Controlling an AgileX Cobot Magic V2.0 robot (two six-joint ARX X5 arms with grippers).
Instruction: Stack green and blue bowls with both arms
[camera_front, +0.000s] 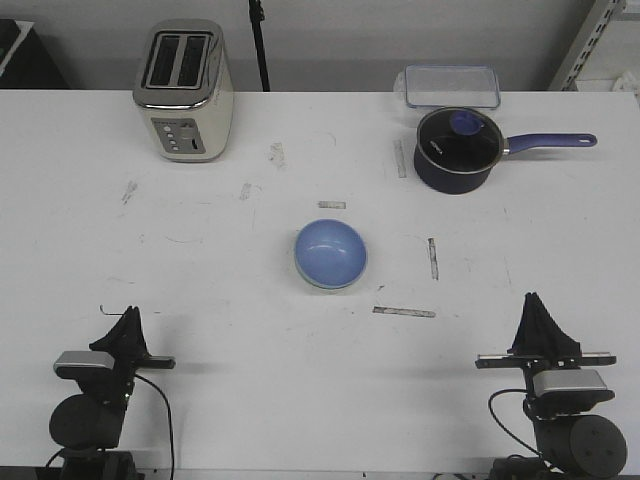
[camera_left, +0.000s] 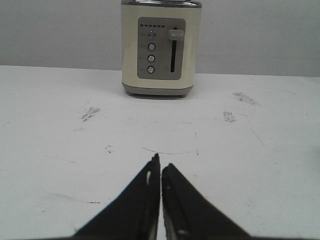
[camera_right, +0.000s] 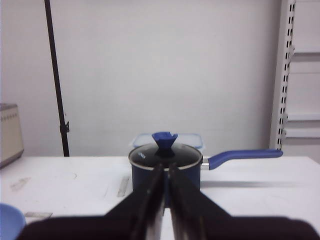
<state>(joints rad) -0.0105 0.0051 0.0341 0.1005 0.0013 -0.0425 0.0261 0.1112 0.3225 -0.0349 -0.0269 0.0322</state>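
both arms sit low at the near edge, well apart. the left gripper (camera_front: 127, 314) points forward, its two black fingers (camera_left: 142, 195) pressed nearly together with only a thin slit between them. the right gripper (camera_front: 537, 302) also points forward, its fingers (camera_right: 150, 200) likewise closed to a narrow gap, holding nothing.

Items on the white table (camera_front: 200, 260), by count: one blue bowl (camera_front: 330, 254) nested in one green bowl (camera_front: 313, 280), only its rim showing; one toaster (camera_front: 186, 90); one saucepan (camera_front: 458, 148) with one lid (camera_front: 458, 133); one clear container (camera_front: 451, 86); two grippers, left (camera_front: 127, 316) and right (camera_front: 536, 301).
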